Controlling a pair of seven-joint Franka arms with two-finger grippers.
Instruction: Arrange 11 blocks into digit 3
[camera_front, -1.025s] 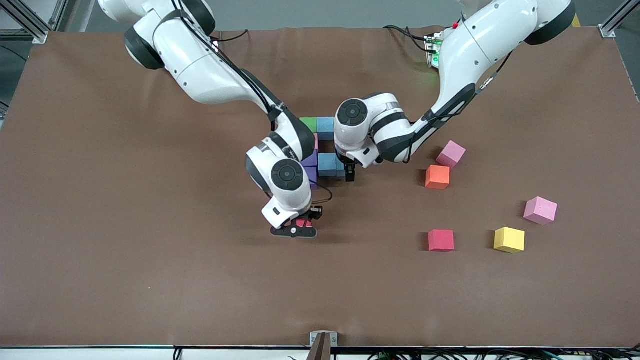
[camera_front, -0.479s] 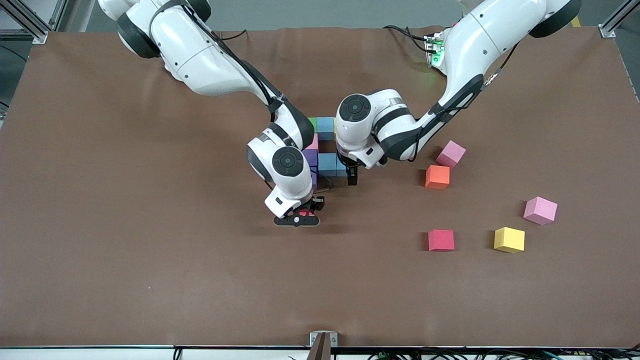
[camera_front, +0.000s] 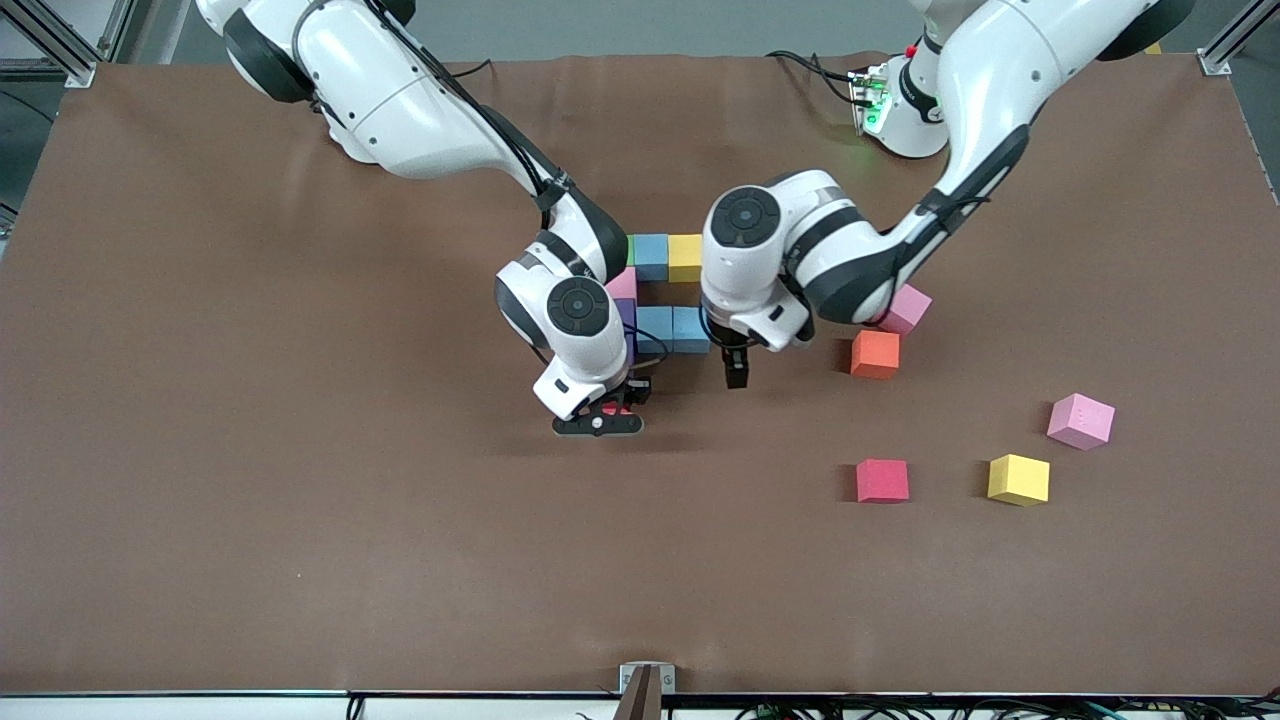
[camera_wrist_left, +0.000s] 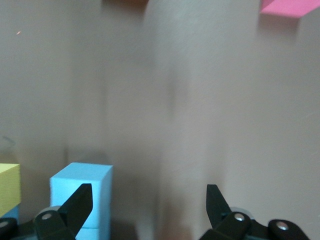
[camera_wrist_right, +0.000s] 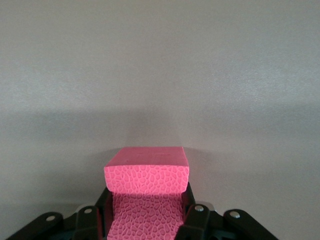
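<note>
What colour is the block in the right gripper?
Red-pink: the block clamped in the right gripper shows best in the right wrist view.

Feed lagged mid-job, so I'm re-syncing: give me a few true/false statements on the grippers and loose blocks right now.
1. The right gripper is shut on a red block. True.
2. The left gripper holds a blue block. False: its fingers are open and empty.
3. The orange cube sits in the figure. False: it lies apart, toward the left arm's end.
4. A yellow block lies loose beside a red one. True.
</note>
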